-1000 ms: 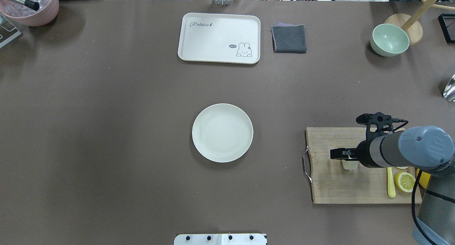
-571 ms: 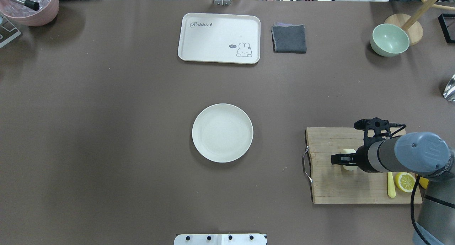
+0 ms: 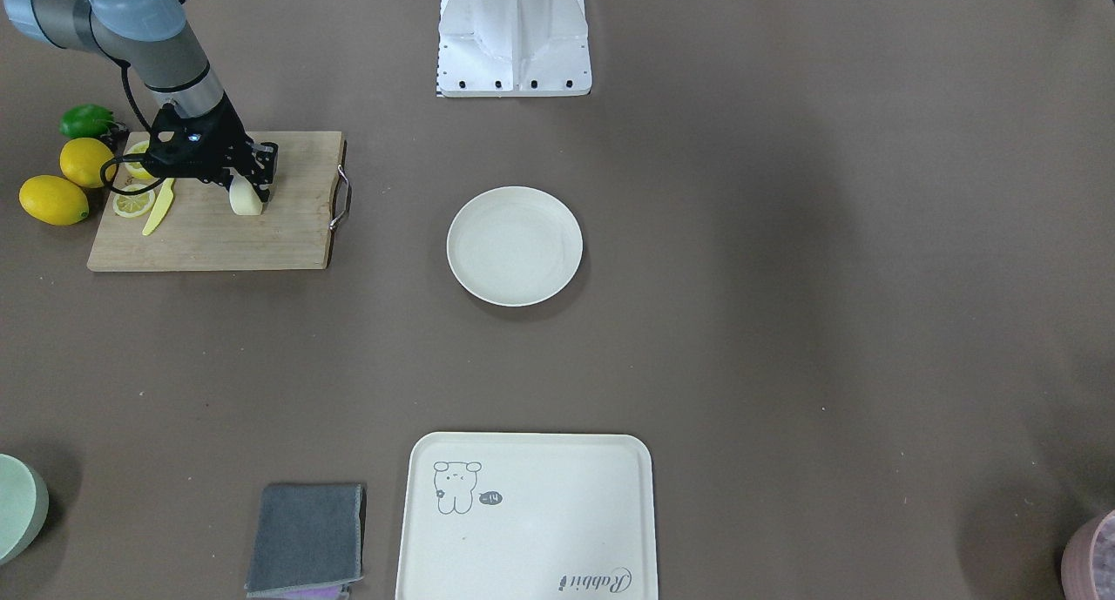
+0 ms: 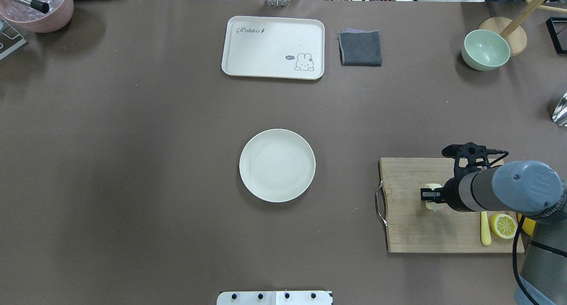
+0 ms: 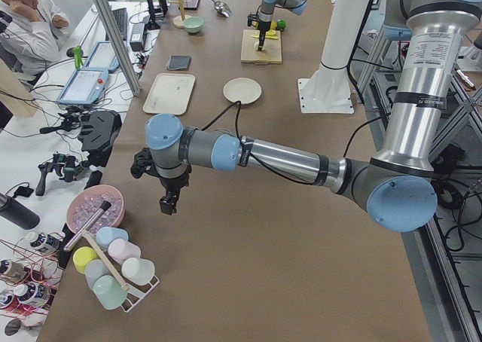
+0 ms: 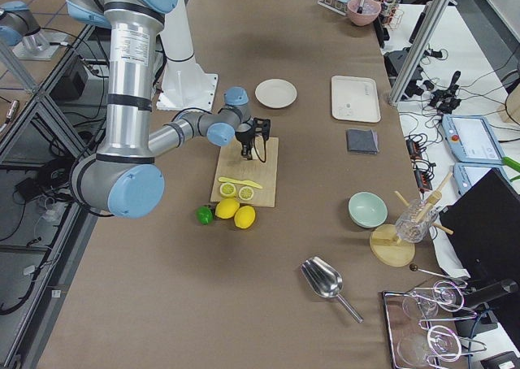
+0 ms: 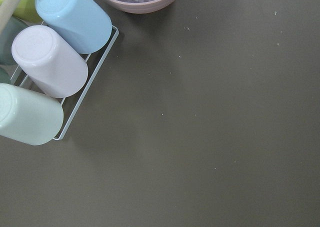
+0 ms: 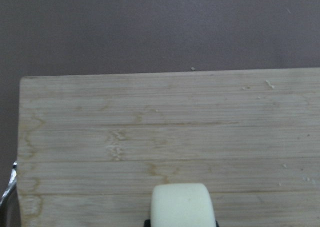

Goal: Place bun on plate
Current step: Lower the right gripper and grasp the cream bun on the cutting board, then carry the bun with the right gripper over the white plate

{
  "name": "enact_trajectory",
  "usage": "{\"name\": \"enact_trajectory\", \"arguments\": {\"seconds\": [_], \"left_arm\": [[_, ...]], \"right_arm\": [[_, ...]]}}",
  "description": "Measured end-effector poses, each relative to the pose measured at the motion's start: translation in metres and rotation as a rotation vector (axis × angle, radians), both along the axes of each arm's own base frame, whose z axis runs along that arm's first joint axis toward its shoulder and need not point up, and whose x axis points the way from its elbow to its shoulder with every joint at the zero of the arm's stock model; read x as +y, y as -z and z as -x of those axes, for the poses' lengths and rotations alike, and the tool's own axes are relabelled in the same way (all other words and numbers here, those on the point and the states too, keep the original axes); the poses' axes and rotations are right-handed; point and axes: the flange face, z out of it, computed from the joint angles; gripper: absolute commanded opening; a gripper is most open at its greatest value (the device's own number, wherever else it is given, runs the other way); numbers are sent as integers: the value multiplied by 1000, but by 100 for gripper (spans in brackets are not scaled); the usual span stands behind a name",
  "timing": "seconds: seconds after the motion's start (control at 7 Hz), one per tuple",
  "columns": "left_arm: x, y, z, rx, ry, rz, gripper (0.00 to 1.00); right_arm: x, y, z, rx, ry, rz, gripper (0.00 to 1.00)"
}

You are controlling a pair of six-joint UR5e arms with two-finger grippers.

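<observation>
The bun [image 8: 183, 204] is a pale cream block on the wooden cutting board [image 4: 416, 229] at the table's right. My right gripper [image 4: 429, 194] is shut on the bun [image 4: 432, 205], its dark fingers pressed on either side. In the front-facing view the bun [image 3: 246, 199] hangs tilted under the right gripper [image 3: 260, 177], low over the board [image 3: 218, 234]. The round off-white plate [image 4: 277, 165] lies bare at the table's centre, well left of the board. My left gripper [image 5: 167, 203] shows only in the exterior left view, far off near a cup rack, so I cannot tell its state.
A lemon half [image 4: 504, 225] and a pale yellow strip [image 4: 486, 227] lie on the board's right end. Whole lemons [image 3: 54, 199] and a green fruit [image 3: 85, 121] sit beside it. Cream tray [image 4: 273, 47], grey cloth [image 4: 360, 48] and green bowl [image 4: 485, 49] line the far side.
My right gripper has shifted a little to the right over the board and now has the bun between its fingers. The board has slid slightly to the left.
</observation>
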Motion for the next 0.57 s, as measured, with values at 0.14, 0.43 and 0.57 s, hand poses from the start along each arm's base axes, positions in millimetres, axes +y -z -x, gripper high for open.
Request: {"name": "enact_trajectory", "arguments": {"seconds": [0.14,0.43,0.57], "left_arm": [[0,-2,0,0,0,3,98],[0,-5,0,0,0,9,98],[0,-6,0,0,0,13,98]], "right_arm": [[-1,15,0,6,-1,5,16],[-14,59,32,12,1,8,17],[-25,93,56,14,-1,10,17]]}}
